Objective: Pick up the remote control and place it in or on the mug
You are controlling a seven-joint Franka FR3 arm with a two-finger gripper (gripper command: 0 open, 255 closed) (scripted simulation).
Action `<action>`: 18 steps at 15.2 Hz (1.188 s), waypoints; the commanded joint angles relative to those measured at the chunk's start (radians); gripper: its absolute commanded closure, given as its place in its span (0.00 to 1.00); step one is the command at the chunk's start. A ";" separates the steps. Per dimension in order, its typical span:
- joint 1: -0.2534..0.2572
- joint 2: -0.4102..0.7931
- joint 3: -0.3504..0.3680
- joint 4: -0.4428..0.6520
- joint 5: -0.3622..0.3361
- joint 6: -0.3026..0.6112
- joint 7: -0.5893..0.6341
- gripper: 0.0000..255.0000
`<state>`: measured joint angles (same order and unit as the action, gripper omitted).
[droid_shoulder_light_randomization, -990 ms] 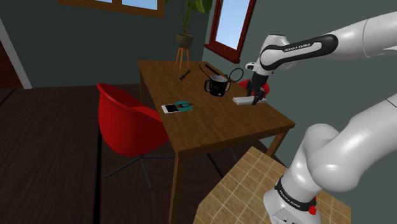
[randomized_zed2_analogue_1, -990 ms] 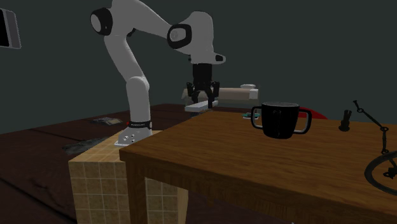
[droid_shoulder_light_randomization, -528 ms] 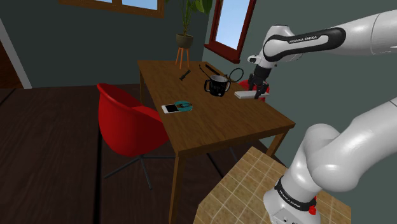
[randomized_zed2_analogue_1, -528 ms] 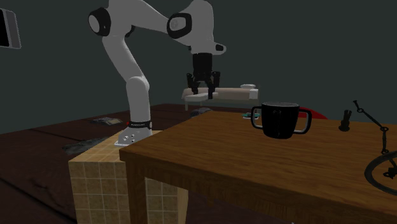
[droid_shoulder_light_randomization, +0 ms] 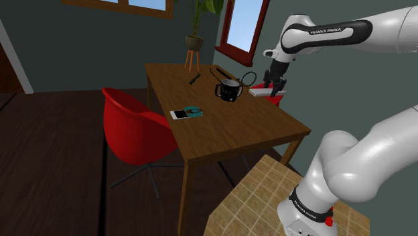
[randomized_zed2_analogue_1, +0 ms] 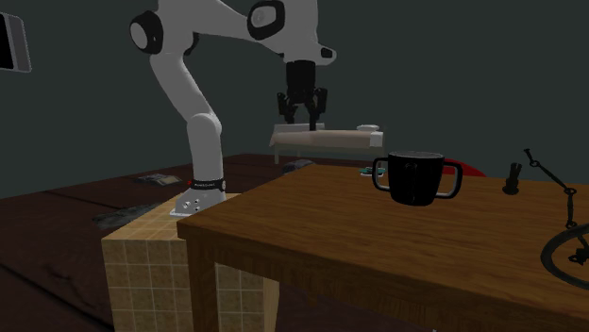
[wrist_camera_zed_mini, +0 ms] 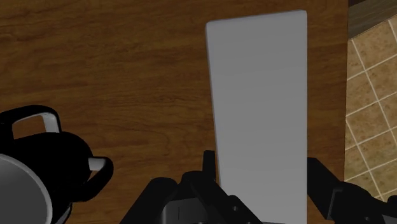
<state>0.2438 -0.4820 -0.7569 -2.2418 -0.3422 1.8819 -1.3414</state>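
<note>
The remote control (wrist_camera_zed_mini: 257, 95) is a plain pale-grey slab, clasped at its near end between my black fingers (wrist_camera_zed_mini: 207, 167). My gripper (droid_shoulder_light_randomization: 275, 86) holds the remote (droid_shoulder_light_randomization: 259, 92) lifted above the wooden table (droid_shoulder_light_randomization: 221, 131), near the edge on the shoulder view's right. The black mug (droid_shoulder_light_randomization: 228, 89), which has two handles, stands upright on the table to the left of the remote in that view. In the second exterior view my gripper (randomized_zed2_analogue_1: 302, 120) hangs straight down with the remote (randomized_zed2_analogue_1: 291, 139) level, well left of the mug (randomized_zed2_analogue_1: 415, 177). The wrist view has the mug (wrist_camera_zed_mini: 38, 168) off to the side, over bare table (wrist_camera_zed_mini: 114, 63).
A red chair (droid_shoulder_light_randomization: 137, 127) stands at the table's left side, and another red seat (droid_shoulder_light_randomization: 273, 99) lies behind the remote. A phone and a teal item (droid_shoulder_light_randomization: 187, 113) lie at the table's left edge. Thin dark objects (randomized_zed2_analogue_1: 566, 222) sit at the far end. The tiled stand (droid_shoulder_light_randomization: 258, 194) is below.
The gripper has risen from the table surface with the remote held in it and drifted slightly toward the shoulder view's upper right. The mug has not moved.
</note>
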 commanded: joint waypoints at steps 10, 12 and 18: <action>0.138 0.349 -0.150 0.302 0.233 -0.005 -0.139 1.00; 0.146 0.478 -0.189 0.392 0.340 -0.014 -0.205 1.00; -0.009 0.847 -0.160 0.724 0.637 -0.123 -0.348 1.00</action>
<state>0.2599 0.3188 -0.9273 -1.5677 0.2583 1.7777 -1.6795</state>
